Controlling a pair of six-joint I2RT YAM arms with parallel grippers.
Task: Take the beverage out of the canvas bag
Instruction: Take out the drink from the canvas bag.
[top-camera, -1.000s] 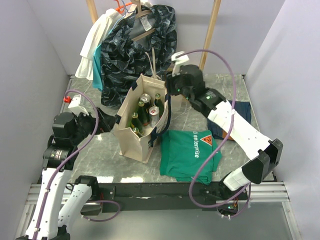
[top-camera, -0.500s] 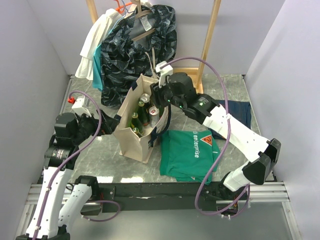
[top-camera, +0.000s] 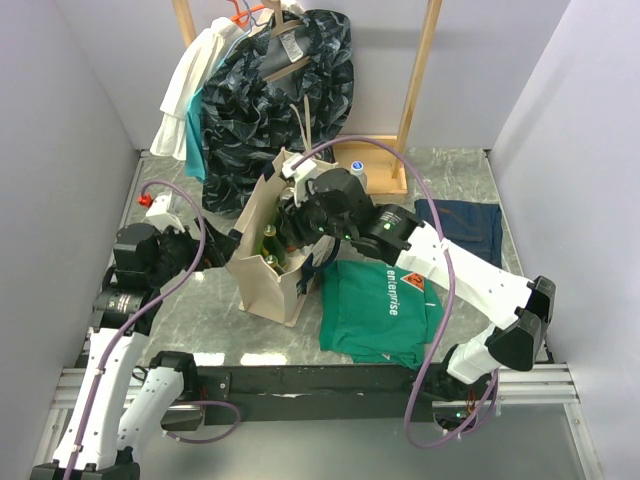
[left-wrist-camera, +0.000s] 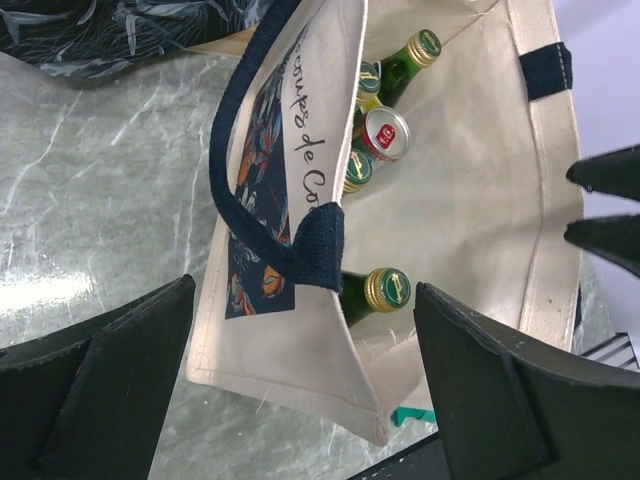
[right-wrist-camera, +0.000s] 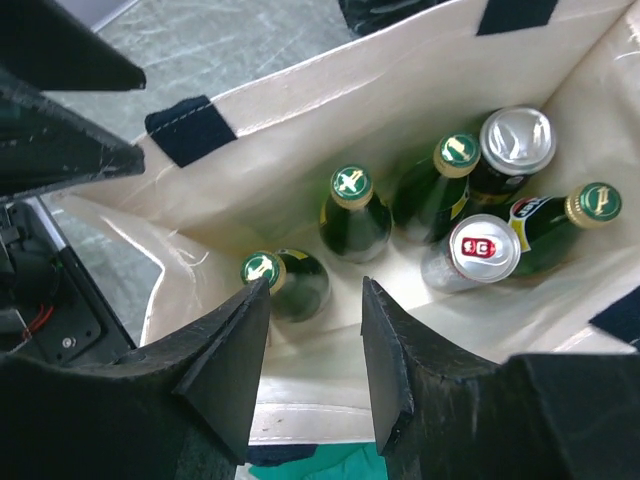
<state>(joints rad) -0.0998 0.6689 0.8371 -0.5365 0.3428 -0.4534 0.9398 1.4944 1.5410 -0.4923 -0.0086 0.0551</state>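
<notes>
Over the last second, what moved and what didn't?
The right arm swung left, from behind the far right corner of the canvas bag to over its open mouth. The right tool now hangs above the bottles, jaws apart, gripping nothing yet. Nothing was taken or released. The left tool stayed wide open beside the bag. Bag, bottles and green T-shirt did not move.

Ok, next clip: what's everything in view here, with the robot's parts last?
canvas bag: one, cream with navy straps, upright mid-table
glass bottles: four showing, green, inside the bag
cans: two, silver tops, inside the bag
T-shirt: one, green, flat right of the bag
folded garment: one, navy, far right
hanging clothes: dark patterned, white, teal, on the wooden rack behind
table: one, grey marble
left gripper: open, at the bag's end
right gripper: open, over the bag's mouth
</notes>
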